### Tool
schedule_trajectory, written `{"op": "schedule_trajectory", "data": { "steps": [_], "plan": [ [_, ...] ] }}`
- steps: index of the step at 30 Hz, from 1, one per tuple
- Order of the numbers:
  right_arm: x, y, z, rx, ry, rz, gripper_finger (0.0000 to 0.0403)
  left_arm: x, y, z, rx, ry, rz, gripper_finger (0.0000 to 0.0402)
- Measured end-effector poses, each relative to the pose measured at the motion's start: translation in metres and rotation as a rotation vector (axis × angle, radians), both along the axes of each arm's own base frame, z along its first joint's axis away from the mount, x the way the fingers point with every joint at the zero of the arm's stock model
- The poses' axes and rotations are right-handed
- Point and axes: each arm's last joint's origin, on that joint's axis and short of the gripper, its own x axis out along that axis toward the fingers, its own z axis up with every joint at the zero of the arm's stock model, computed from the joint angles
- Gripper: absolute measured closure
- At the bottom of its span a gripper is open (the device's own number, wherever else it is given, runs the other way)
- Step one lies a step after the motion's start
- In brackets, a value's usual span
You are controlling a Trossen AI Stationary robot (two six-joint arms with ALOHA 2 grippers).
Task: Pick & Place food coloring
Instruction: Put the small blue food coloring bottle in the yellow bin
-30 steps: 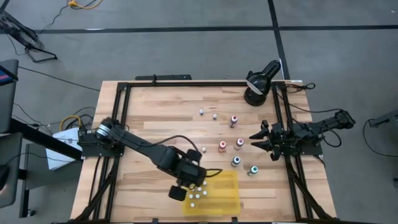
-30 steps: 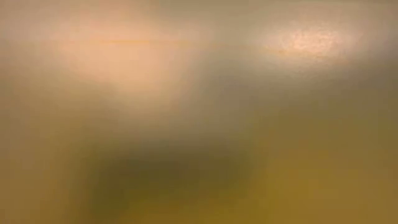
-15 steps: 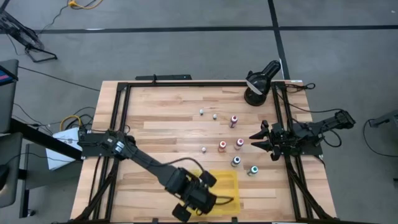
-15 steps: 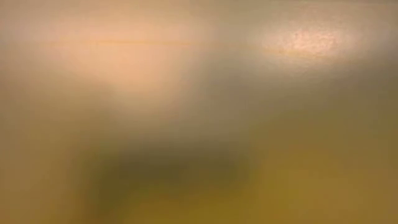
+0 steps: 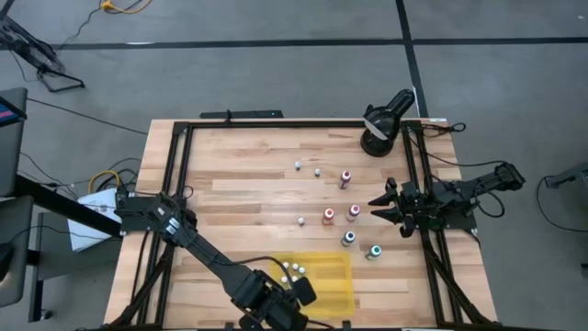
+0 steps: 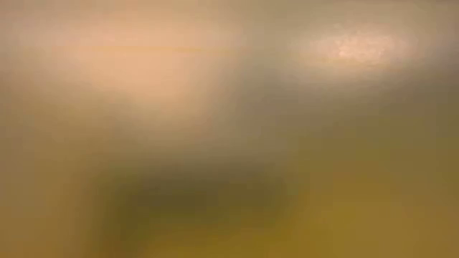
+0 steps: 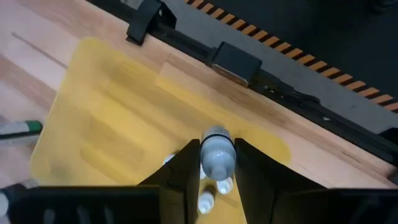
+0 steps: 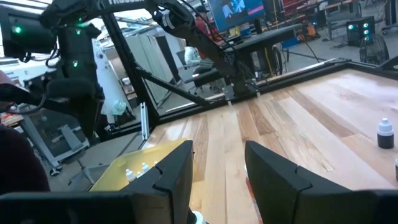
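high view — bottles (image 5: pixel 292 269) in yellow tray (image 5: pixel 333 280)

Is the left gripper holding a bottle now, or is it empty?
Holding one. In the left wrist view, the left gripper has a white-capped bottle pinched between its fingers, above the yellow tray.

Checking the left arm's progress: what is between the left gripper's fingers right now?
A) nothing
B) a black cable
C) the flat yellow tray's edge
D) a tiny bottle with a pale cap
D: in the left wrist view the left gripper is shut on a tiny bottle with a pale cap, above the flat yellow plastic tray.
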Motion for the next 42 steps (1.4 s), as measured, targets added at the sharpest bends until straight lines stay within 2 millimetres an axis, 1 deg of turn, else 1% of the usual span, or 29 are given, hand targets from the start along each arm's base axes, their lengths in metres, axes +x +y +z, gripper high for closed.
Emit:
{"op": "schedule_trajectory", "data": {
  "steps": [1, 5, 8, 14, 21, 24, 30, 34, 42],
  "plan": [
    [0.0, 0.0, 0.0, 0.0, 0.0, 0.0, 0.0266, 0.001, -0.001, -0.004, 0.011, 0.002, 0.002, 0.0322],
    [0.0, 0.0, 0.0, 0.0, 0.0, 0.0, 0.0264, 0.01, -0.007, -0.032, 0.057, 0.039, 0.006, 0.0322],
    [0.0, 0.0, 0.0, 0.0, 0.0, 0.0, 0.0265, 0.017, -0.009, -0.05, 0.091, 0.051, 0.012, 0.0322],
    [0.0, 0.0, 0.0, 0.0, 0.0, 0.0, 0.0265, 0.026, -0.009, -0.075, 0.152, 0.054, 0.009, 0.0322],
    [0.0, 0.0, 0.0, 0.0, 0.0, 0.0, 0.0265, 0.032, -0.009, -0.101, 0.194, 0.104, 0.008, 0.0322],
    [0.0, 0.0, 0.0, 0.0, 0.0, 0.0, 0.0266, 0.03, -0.007, -0.104, 0.217, 0.126, 0.009, 0.0322],
    [0.0, 0.0, 0.0, 0.0, 0.0, 0.0, 0.0264, 0.03, -0.003, -0.105, 0.202, 0.165, 0.044, 0.0322],
    [0.0, 0.0, 0.0, 0.0, 0.0, 0.0, 0.0266, 0.028, -0.003, -0.113, 0.183, 0.199, 0.05, 0.0322],
    [0.0, 0.0, 0.0, 0.0, 0.0, 0.0, 0.0265, 0.029, -0.005, -0.115, 0.175, 0.182, 0.05, 0.0322]
  ]
}}
